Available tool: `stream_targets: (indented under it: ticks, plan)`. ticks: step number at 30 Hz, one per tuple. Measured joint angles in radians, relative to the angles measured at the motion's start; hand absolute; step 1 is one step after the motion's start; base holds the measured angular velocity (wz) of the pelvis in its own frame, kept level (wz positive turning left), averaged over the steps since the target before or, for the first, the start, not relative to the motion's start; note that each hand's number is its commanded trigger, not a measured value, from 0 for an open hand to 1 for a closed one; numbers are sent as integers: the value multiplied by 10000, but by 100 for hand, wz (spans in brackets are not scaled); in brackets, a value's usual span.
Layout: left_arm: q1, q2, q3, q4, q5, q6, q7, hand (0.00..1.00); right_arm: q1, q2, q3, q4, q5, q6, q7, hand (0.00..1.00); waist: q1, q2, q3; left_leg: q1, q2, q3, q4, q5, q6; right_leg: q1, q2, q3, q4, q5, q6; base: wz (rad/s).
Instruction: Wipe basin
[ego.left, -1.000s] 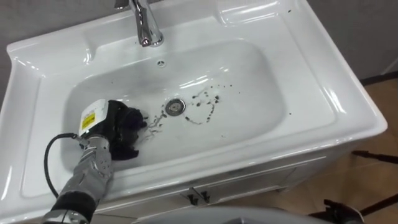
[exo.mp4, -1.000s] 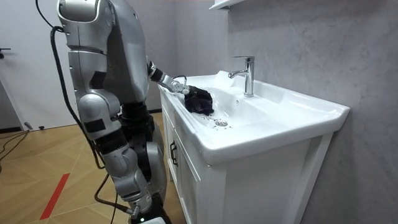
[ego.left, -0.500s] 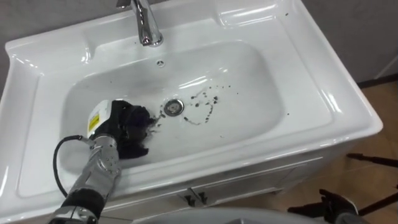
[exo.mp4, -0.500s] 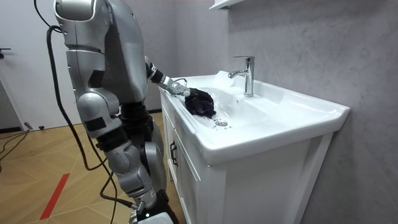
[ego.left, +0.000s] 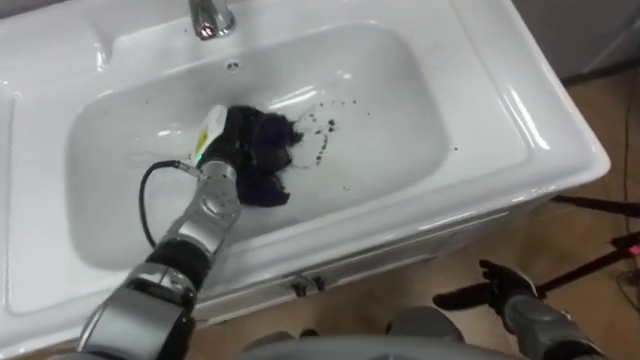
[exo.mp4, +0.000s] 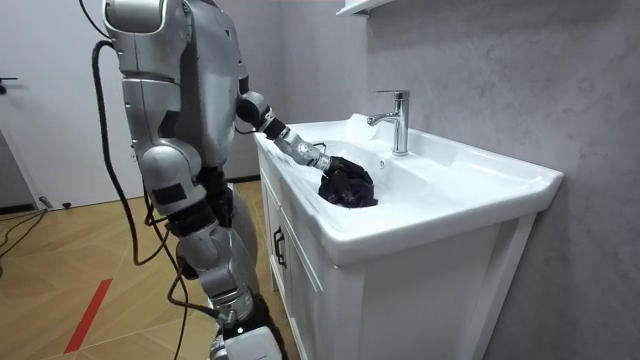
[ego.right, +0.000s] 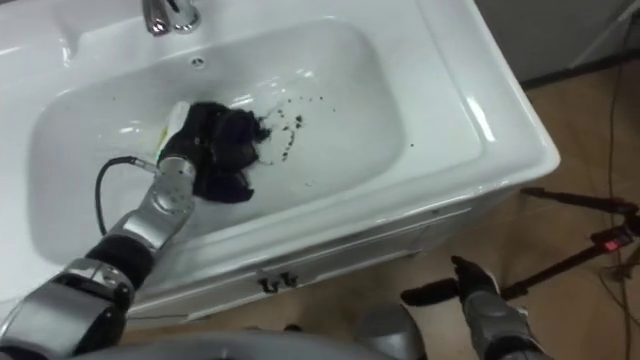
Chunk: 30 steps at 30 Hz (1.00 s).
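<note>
**Cloth held down at the middle of the bowl, specks just ahead**

The left hand (ego.left: 228, 140) is seen reaching into the basin (ego.left: 420, 90), laid over a dark cloth (ego.left: 268, 168). The cloth is bunched beneath and just ahead of the hand, on the bowl's floor. Hand and cloth are both dark and merge, so it cannot be told whether the hand is clamped on the cloth or merely pressed flat upon it. A scatter of dark specks (ego.left: 325, 125) lies just past the cloth's far edge, on the side away from the wrist. The faucet (ego.left: 208, 14) stands beyond the hand at the far rim. The right hand (ego.left: 505, 292) is held well apart, low before the cabinet front, its fingers stretched out and nothing in it. In the room view the robot is seen standing at the basin's front.

The cloth is judged soft, light and limp. It is likely to fold and roll on itself when pushed, and to slide easily on the smooth glazed surface. It is best gathered at its middle under the palm, with a loose fold left trailing toward the specks. The basin itself is judged hard and rigid, so firm downward pressure can be borne.
</note>
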Motion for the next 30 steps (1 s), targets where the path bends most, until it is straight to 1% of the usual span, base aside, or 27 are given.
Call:
stream_targets:
  ticks: [2,3,4,5,6,7,9,10,12,14,15,18,20,22,24,25,27,28,29,30]
  plan:
    - [-224,-233,-17,50,-353,-190,-14,100,-304,61,74,243,16,0,43,0,-207,31,25,-291,5,113,29,49,49,-397,-17,88,192,-31,-18,-9]
    - [-384,-283,-21,58,-484,-309,-13,100,-416,61,177,280,97,0,26,0,-244,13,37,-480,8,206,120,55,59,-675,-31,183,380,-75,-16,-10]
    - [-473,-301,-26,99,-665,-366,-13,100,-455,59,202,284,180,0,2,0,-265,9,48,-574,9,229,166,59,67,-798,-50,187,453,-84,-20,-11]
    - [-662,-324,-34,283,-988,-490,-11,100,-496,46,292,286,462,0,-49,0,-290,-18,107,-710,5,282,244,68,81,-1005,-85,215,633,-99,-23,-7]
    - [-874,-313,-37,457,-1158,-597,-1,100,-501,44,355,295,778,0,-114,0,-300,-44,137,-829,5,374,333,69,89,-1172,-108,274,774,-144,-17,-7]
    - [-927,-314,-37,525,-1202,-628,19,100,-486,44,359,297,909,1,-144,0,-303,-43,142,-866,20,484,344,80,107,-1237,-115,305,815,-147,-13,-10]
    - [-1083,-239,-36,595,-1536,-740,132,100,-491,38,364,295,1594,9,-266,0,-306,-52,149,-1089,54,841,520,71,132,-1613,-134,536,1106,-203,31,-16]
    - [-1127,-224,-33,601,-1545,-745,150,100,-480,33,364,296,1703,9,-306,0,-310,-49,148,-1161,60,885,558,68,143,-1708,-140,562,1157,-207,38,-12]
    - [-1331,-194,-33,624,-1554,-746,288,100,-447,25,371,308,2105,82,-403,0,-316,-54,147,-1457,133,1110,739,27,244,-2072,-147,636,1390,-220,60,-6]
    - [-1420,-181,-31,636,-1556,-747,466,100,-457,14,380,308,2367,135,-438,0,-345,-44,146,-1645,184,1197,831,7,277,-2301,-124,701,1486,-181,78,-8]
    - [-1480,-181,-29,619,-1562,-759,634,100,-460,14,370,301,2473,132,-443,0,-442,-45,149,-1778,216,1208,836,28,318,-2484,-140,739,1585,-156,83,-5]
    - [-1585,-179,-21,514,-1631,-807,1008,100,-469,-16,370,230,2742,128,-579,0,-525,-8,157,-2006,237,1341,853,56,365,-2842,-144,889,1719,-89,91,-13]
    - [-1742,-184,-22,491,-2076,-856,1230,100,-496,-34,375,224,2933,120,-702,0,-566,-19,162,-2184,252,1586,977,60,408,-3197,-143,1109,1977,-82,99,-20]
    - [-1773,-184,-23,492,-2426,-963,1404,100,-511,-41,450,216,3226,90,-780,0,-657,-9,167,-2256,267,1677,1047,48,425,-3366,-127,1245,2117,-84,102,-19]
    - [-1858,-162,-23,478,-2719,-1101,1685,100,-469,-44,650,155,3567,5,-831,0,-804,-5,172,-2476,342,1798,1214,23,456,-3602,-93,1280,2207,-60,95,-11]
    - [-1921,-148,-23,485,-2739,-1106,1734,100,-462,-45,665,147,3569,-3,-844,0,-865,-10,175,-2541,342,1798,1251,19,461,-3667,-93,1299,2260,-61,97,0]
    - [-2248,-143,-29,487,-2741,-1139,1978,100,-468,-76,755,73,3569,-7,-977,0,-996,-8,196,-2848,361,1816,1477,-22,524,-3975,-98,1345,2466,-58,120,0]
    - [-2310,-142,-41,485,-2738,-1139,2053,100,-449,-77,764,18,3571,-7,-1006,0,-1037,-9,196,-2922,375,1826,1520,-35,543,-4047,-98,1354,2497,-54,128,-5]
    - [-2426,-136,-90,483,-2738,-1138,2233,100,-289,-100,796,-164,3737,-12,-1050,0,-1078,-10,198,-3023,409,1866,1554,-52,565,-4163,-94,1367,2515,-26,153,-8]
    - [-2553,-113,-276,457,-2738,-1137,2436,100,-174,-163,882,-341,3986,-46,-1097,0,-1088,-8,197,-3151,434,1880,1609,-113,549,-4273,-90,1373,2535,-15,189,-8]
